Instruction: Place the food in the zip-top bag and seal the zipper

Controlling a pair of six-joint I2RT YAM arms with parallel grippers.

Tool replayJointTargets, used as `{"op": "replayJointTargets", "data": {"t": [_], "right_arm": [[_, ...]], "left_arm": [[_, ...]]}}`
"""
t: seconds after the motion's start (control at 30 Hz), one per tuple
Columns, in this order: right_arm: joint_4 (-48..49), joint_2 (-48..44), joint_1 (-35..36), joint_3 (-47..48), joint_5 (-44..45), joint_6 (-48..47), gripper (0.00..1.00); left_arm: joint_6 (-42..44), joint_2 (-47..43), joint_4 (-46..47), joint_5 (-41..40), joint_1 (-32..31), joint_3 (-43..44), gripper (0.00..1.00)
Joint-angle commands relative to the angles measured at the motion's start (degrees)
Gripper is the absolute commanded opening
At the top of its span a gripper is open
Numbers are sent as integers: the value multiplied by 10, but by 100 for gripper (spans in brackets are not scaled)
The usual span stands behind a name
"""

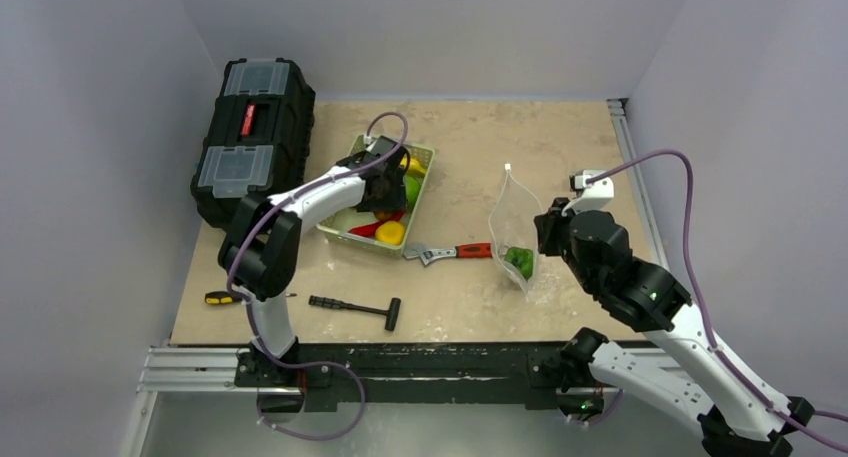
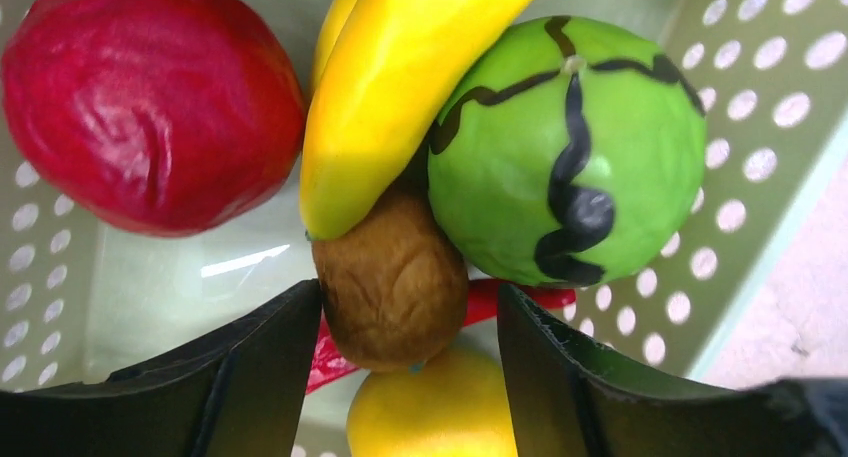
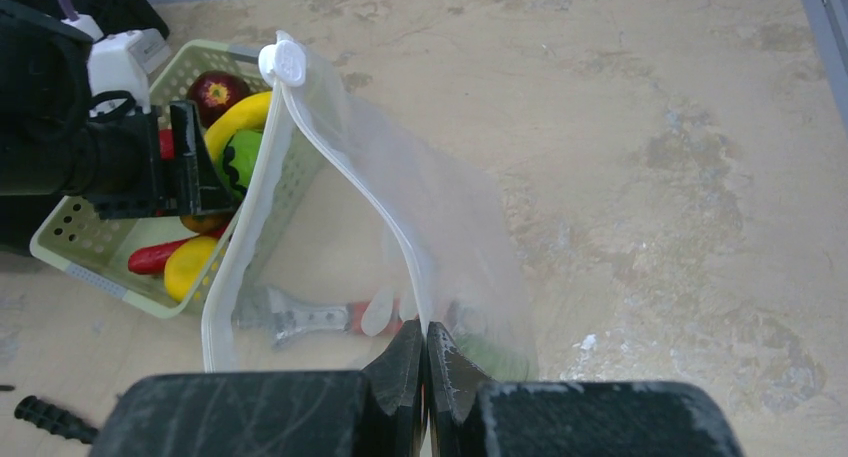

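Note:
The food lies in a pale green basket (image 1: 349, 236): a dark red fruit (image 2: 150, 102), a yellow banana (image 2: 400, 87), a green striped ball (image 2: 565, 147), a brown piece (image 2: 395, 287), a yellow piece (image 2: 430, 412). My left gripper (image 2: 408, 295) is open down in the basket, its fingers on either side of the brown piece. My right gripper (image 3: 427, 335) is shut on the mouth edge of the clear zip-top bag (image 3: 400, 227) and holds it up and open. The zipper's white tab (image 3: 283, 62) is at the far end. A green piece (image 1: 518, 262) lies inside the bag.
A black toolbox (image 1: 255, 137) stands at the back left. A red-handled wrench (image 1: 450, 251) lies between basket and bag. A black hammer (image 1: 355, 307) and a yellow-black screwdriver (image 1: 222, 298) lie near the front edge.

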Motion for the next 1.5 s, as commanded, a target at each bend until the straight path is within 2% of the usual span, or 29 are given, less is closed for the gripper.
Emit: {"op": "replayJointTargets", "data": {"t": [0.0,0.23,0.37,0.5,0.6,0.7,0.87,0.97,1.07,1.13,1.33,1.47], "right_arm": [[30,-1,3,0,-15,-12,0],[34,1,6,-4,-17,-14,0],[35,-3,7,-5,-20,-14,0],[35,-2,7,-4,-21,-15,0],[40,3,7,-5,-26,-15,0],[36,8,7,-2,-26,-15,0],[42,15,7,4,-37,-17,0],[45,23,7,5,-41,-17,0],[43,32,7,10,-40,-15,0],[39,34,7,15,-34,-15,0],[37,27,7,18,-27,-18,0],[37,21,7,18,-23,-19,0]], "left_arm": [[16,32,3,-36,1,41,61],[24,26,-12,-61,1,34,34],[33,-15,-33,-74,-4,27,25],[36,-93,-44,-63,-18,14,23],[28,-170,-29,-9,-33,-4,23],[-8,-248,23,62,-52,-42,23],[-106,-330,180,191,-99,-102,24],[-151,-335,264,206,-151,-107,24],[-198,-323,363,180,-212,-117,24],[-210,-303,395,168,-239,-109,25],[-180,-244,395,120,-294,-64,25],[-173,-220,360,95,-310,-34,24]]}}
